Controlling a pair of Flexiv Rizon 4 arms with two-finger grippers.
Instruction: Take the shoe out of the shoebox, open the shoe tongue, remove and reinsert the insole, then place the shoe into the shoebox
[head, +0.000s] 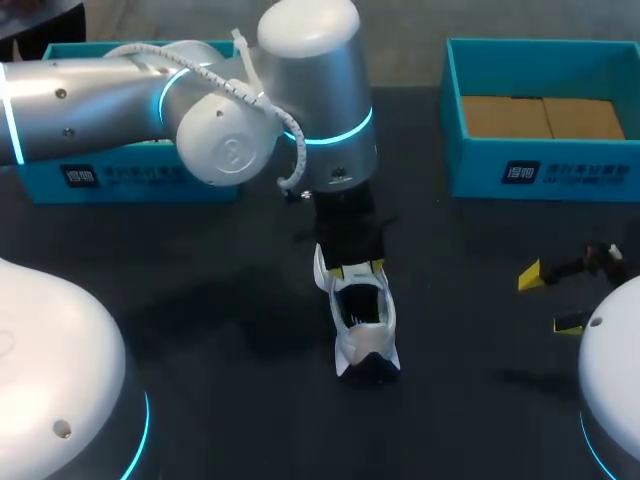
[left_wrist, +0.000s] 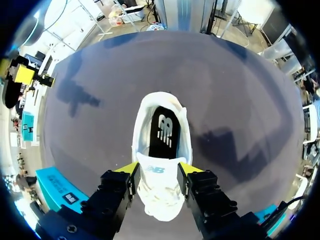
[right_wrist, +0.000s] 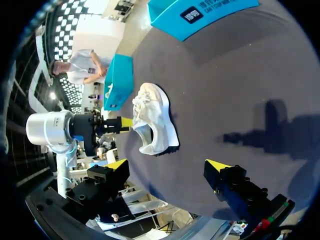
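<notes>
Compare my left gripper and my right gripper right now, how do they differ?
The left gripper is over the middle of the table, closed on the white shoe from both sides. The right gripper hangs open and empty, apart from the shoe, near the table's right edge. Both have yellow tips.

The left arm (head: 100, 100) stretches over the far side of the table (head: 230, 400), its left gripper (head: 356, 269) clamped across the front of the shoe (head: 365, 325), leaving the heel end reachable. Left shoebox (head: 120, 182) and right shoebox (head: 540, 178) wall the 2 far corners; bare surface surrounds the spread-fingered right gripper (head: 549, 298).
</notes>
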